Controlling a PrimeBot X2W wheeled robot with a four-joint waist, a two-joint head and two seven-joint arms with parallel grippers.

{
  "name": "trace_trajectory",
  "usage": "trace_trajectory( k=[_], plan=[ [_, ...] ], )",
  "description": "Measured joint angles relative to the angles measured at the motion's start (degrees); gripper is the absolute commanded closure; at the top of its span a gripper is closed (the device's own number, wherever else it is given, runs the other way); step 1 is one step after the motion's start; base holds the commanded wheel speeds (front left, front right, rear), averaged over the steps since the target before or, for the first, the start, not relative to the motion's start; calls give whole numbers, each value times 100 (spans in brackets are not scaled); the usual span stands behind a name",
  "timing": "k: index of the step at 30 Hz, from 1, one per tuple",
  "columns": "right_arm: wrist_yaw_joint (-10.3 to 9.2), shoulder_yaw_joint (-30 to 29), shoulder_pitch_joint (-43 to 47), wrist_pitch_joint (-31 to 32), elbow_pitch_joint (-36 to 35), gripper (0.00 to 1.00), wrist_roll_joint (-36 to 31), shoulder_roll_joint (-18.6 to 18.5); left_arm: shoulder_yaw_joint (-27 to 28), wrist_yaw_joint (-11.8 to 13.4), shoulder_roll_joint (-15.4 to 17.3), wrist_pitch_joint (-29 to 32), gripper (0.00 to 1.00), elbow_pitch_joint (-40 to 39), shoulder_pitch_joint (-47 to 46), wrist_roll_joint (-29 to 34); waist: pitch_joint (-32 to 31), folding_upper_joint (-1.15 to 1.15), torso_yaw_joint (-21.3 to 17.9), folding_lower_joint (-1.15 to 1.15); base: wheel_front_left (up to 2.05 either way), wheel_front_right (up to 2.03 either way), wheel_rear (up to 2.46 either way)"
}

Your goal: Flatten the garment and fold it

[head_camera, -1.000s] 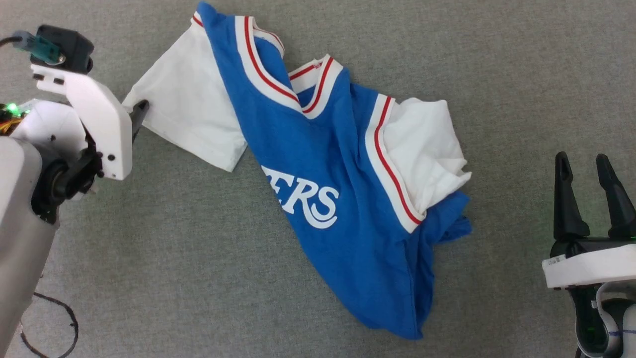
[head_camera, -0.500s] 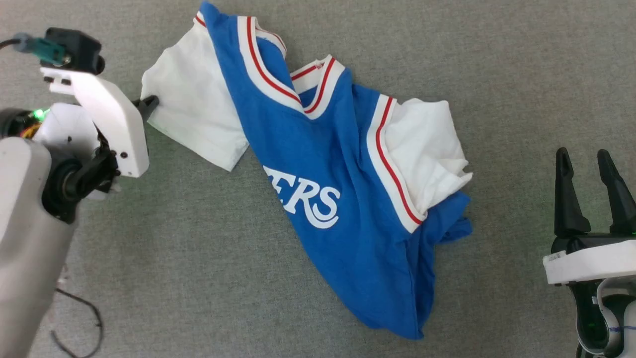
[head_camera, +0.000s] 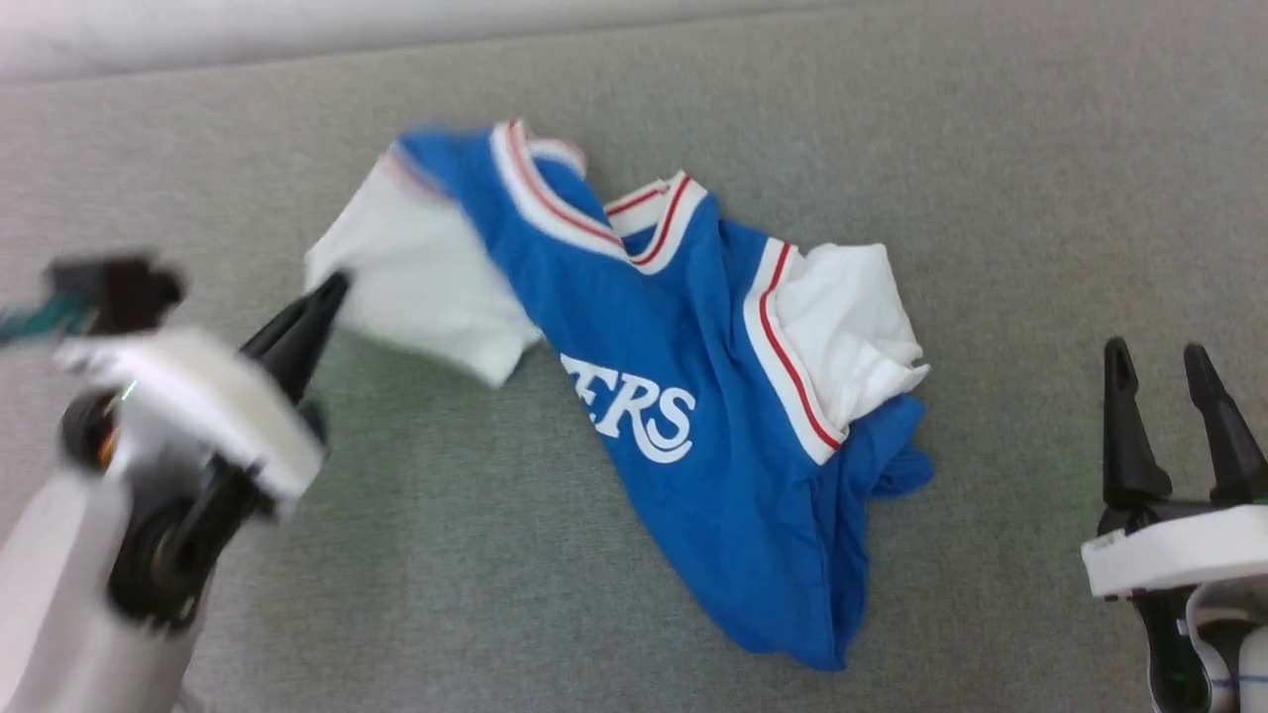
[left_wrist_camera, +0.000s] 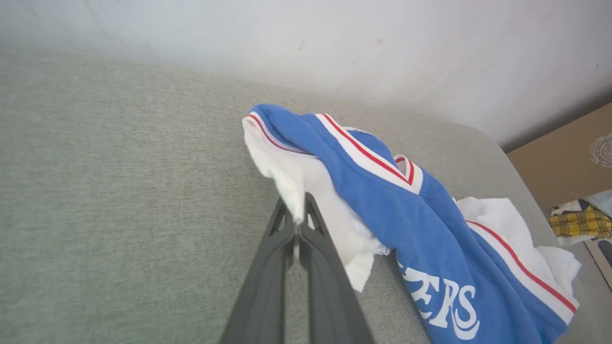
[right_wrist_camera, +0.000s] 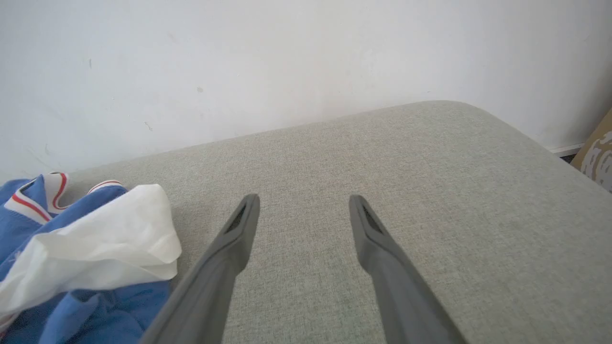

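Observation:
The garment (head_camera: 713, 416), a bright blue jersey with white sleeves, red-and-white trim and white lettering ending "RS", lies crumpled on the grey padded surface (head_camera: 446, 555). My left gripper (head_camera: 332, 292) is shut on the edge of its white left sleeve (head_camera: 426, 287), which is lifted off the surface. In the left wrist view the closed fingers (left_wrist_camera: 299, 224) pinch that white sleeve (left_wrist_camera: 306, 181). My right gripper (head_camera: 1159, 366) stands open at the lower right, away from the jersey, with nothing between its fingers (right_wrist_camera: 244, 224). The garment (right_wrist_camera: 81, 258) bunches at the left of the right wrist view.
The grey surface ends at a pale wall (head_camera: 297, 30) along the back. A brown cardboard box (left_wrist_camera: 564, 157) and some yellow checked cloth (left_wrist_camera: 578, 222) lie beyond the surface's right end.
My left gripper has closed on the white sleeve and is lifting it; the arm is blurred with motion. The head camera has tilted, so the whole picture has shifted down. The right gripper is moving slowly.

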Motion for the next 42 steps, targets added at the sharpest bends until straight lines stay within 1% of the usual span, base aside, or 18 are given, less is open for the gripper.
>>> trace_trajectory(
  k=[6, 8, 11, 15, 18, 20, 24, 27, 30, 33, 42],
  plan=[
    [0, -155, 193, 52, 20, 0, -3, 0, 887, 465, 204, -619, 100, -871, 1512, -216, -337, 0, 164, -1, 0, 0, 0],
    [0, -223, 247, 100, 5, 0, -22, -3, 1132, 570, 230, -753, 100, -1122, 1934, -293, -411, 0, 234, -1, 0, 0, 0],
    [0, -180, 270, 279, -32, 0, -152, -3, 1428, 589, 263, -881, 100, -1359, 2351, -415, -489, 0, 338, -1, 0, 0, 0],
    [0, 160, 107, 772, -171, 0, -325, -2, 1627, 624, 263, -985, 100, -1572, 2624, -472, -544, 0, 426, -1, 0, 0, 0],
    [0, 464, -328, 1355, -202, 0, -92, -13, 1590, 619, 256, -984, 100, -1651, 2658, -472, -494, 0, 452, 0, 0, 0, 0],
    [0, 693, -690, 1847, -193, 0, 49, -142, 1511, 609, 247, -983, 100, -1668, 2622, -471, -436, 0, 462, 0, 0, 0, 0],
    [0, 1217, -1411, 2932, 55, 0, 434, -636, 1311, 558, 209, -982, 100, -1639, 2393, -439, -300, 0, 493, 1, 0, 0, 0],
    [0, 1707, -1821, 3509, 330, 0, 583, -1051, 1193, 508, 200, -979, 100, -1570, 2221, -374, -209, 0, 538, 1, 0, 0, 0],
    [0, 2087, -2102, 3747, 613, 0, 701, -1359, 1072, 437, 156, -976, 100, -1485, 2064, -365, -153, 0, 626, 1, 0, 0, 0],
    [0, 2525, -2291, 3798, 859, 0, 775, -1618, 1005, 374, 142, -974, 100, -1422, 1970, -364, -107, 0, 726, 1, 0, 0, 0],
    [0, 3245, -2711, 3646, 1591, 0, 931, -1965, 787, 266, 54, -951, 100, -1277, 1779, -338, 32, 0, 1002, 1, 0, 0, 0]
  ],
)
